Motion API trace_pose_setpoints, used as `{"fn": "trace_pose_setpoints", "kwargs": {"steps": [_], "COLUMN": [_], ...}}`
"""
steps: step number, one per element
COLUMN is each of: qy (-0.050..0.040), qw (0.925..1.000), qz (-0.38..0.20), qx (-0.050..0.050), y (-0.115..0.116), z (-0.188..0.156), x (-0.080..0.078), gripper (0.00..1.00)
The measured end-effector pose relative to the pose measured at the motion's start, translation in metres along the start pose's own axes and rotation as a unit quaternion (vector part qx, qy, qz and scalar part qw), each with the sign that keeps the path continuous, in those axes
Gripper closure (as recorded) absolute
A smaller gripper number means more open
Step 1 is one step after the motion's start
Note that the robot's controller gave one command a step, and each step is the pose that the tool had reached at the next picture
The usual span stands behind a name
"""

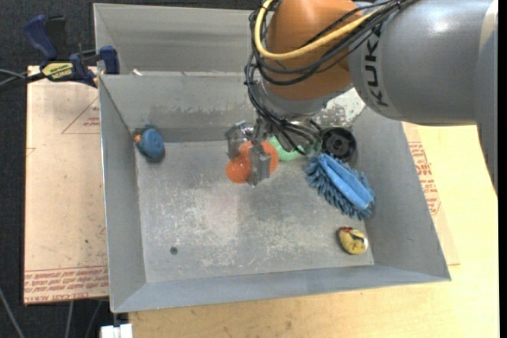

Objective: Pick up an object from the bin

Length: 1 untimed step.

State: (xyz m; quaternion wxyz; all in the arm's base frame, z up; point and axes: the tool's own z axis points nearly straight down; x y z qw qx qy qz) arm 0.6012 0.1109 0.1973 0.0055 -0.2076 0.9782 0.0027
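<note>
Gripper [249,156] is low in mid-bin, fingers [258,164] clamped on an orange rounded thing [237,170]; orange shows either side of the near finger. Can't tell if it's off the bin [198,249] floor or resting on it. Green piece [283,150] just behind the gripper, black ring [339,142] further right. Blue brush [342,184] near. Yellow lump [352,241] and blue lump [150,143] lie well apart from it.
</note>
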Motion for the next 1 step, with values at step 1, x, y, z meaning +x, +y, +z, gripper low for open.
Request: {"fn": "trace_pose_setpoints", "kwargs": {"steps": [1], "qy": [-0.0022], "qw": [0.9999], "qz": [-0.015], "qx": [0.0], "y": [-0.0055], "z": [-0.0477], "x": [-0.0056], "gripper": [1.0]}}
